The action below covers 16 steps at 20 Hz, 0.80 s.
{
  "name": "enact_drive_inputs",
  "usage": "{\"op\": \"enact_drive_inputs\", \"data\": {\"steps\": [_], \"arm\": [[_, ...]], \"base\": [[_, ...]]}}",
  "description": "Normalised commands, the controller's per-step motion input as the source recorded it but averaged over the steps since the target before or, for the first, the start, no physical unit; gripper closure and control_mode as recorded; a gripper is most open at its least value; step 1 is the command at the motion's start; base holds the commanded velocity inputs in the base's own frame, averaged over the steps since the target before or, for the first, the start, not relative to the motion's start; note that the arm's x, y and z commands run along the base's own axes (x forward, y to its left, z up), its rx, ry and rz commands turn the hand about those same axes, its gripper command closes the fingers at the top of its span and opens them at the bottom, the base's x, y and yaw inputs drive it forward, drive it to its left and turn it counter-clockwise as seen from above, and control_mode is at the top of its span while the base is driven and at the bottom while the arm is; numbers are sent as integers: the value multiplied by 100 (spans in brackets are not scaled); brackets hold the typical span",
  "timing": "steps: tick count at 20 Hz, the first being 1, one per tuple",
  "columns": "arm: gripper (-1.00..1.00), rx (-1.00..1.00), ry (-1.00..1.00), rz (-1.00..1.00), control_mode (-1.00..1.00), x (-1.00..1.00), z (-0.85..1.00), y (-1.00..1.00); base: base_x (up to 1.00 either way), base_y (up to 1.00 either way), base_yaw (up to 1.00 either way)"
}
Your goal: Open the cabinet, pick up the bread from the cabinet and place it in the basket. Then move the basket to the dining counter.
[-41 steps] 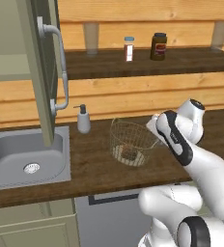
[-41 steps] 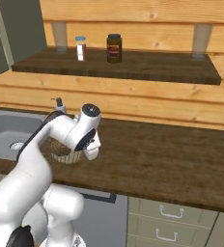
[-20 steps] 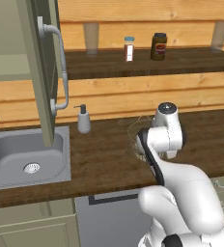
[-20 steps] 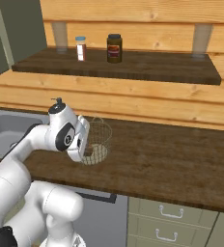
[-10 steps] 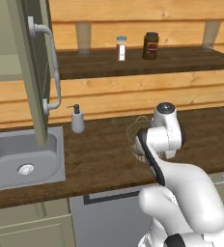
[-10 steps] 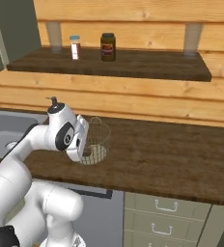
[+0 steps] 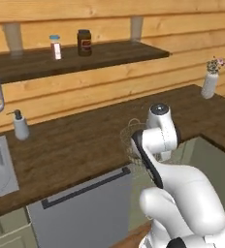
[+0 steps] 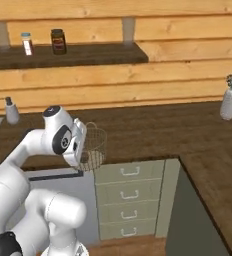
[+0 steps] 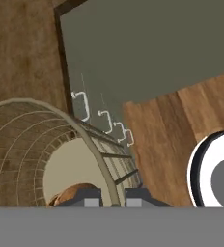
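Here, one basket (image 9: 61, 140), one bread (image 9: 75, 194), two fingers (image 9: 87, 197) clamping rim

We saw a glossy white arm (image 7: 180, 193) of rounded, bulbous links with dark grey joint bands and a round grey cap on its topmost joint, ending in two small dark finger tips (image 9: 91, 198), though their shape was hard to judge.
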Motion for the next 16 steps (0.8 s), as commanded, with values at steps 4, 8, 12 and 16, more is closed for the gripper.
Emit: {"op": "enact_drive_inputs", "data": {"steps": [4, 8, 12, 16], "arm": [[100, 0, 0, 0, 100, 0, 0, 0], [100, 0, 0, 0, 100, 0, 0, 0], [100, 0, 0, 0, 100, 0, 0, 0], [100, 0, 0, 0, 100, 0, 0, 0]], "base": [[-7, -60, -71], [-16, -56, -72], [-6, -70, -72], [-5, -77, -70]]}}
